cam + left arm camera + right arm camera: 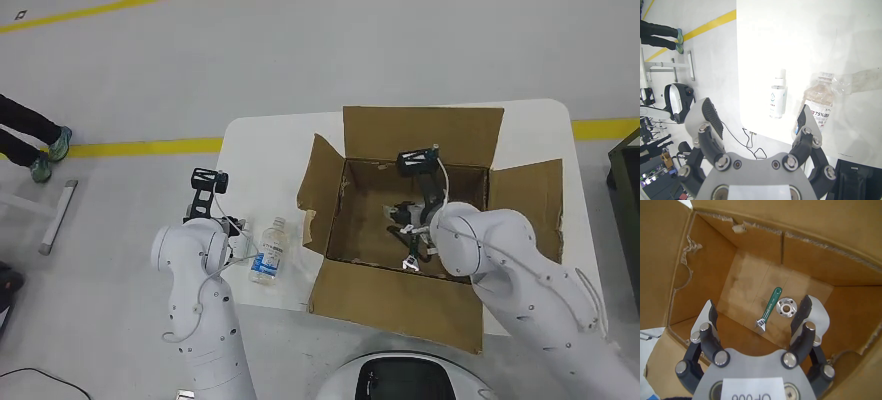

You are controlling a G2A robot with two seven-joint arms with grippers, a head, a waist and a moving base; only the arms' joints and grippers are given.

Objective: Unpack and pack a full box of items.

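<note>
From the top view you see a white, round-cornered counter [262, 140] carrying an open brown cardboard box [420, 130], its four flaps folded outward; a clear plastic bottle [268, 250] lies on its side on the counter just beside the box's left flap; the left end effector [233, 226] sits near that bottle on the side away from the box, and the right end effector [411, 240] hangs down inside the box.

In the left wrist view your left end effector [755, 105] has its two fingers spread wide, ribbed black pads on pale shells, with nothing between them; beyond them on the glossy counter [791, 37] lies a slim white spray bottle [777, 100] with a narrow nozzle cap; beside it is the clear bottle [819, 98], crinkled and see-through with a white label; one pad overlaps the clear bottle's lower end, but you cannot tell whether it touches.

In the right wrist view your right end effector [758, 300] is likewise spread apart and empty above the floor of the box [706, 275], whose corrugated edges are torn and ragged; on that floor lies an adjustable wrench [770, 309] with a green handle and bright metal head; just beside its handle lies a round metal flange [786, 309], flat and shiny, with a centre bore ringed by small holes.
</note>
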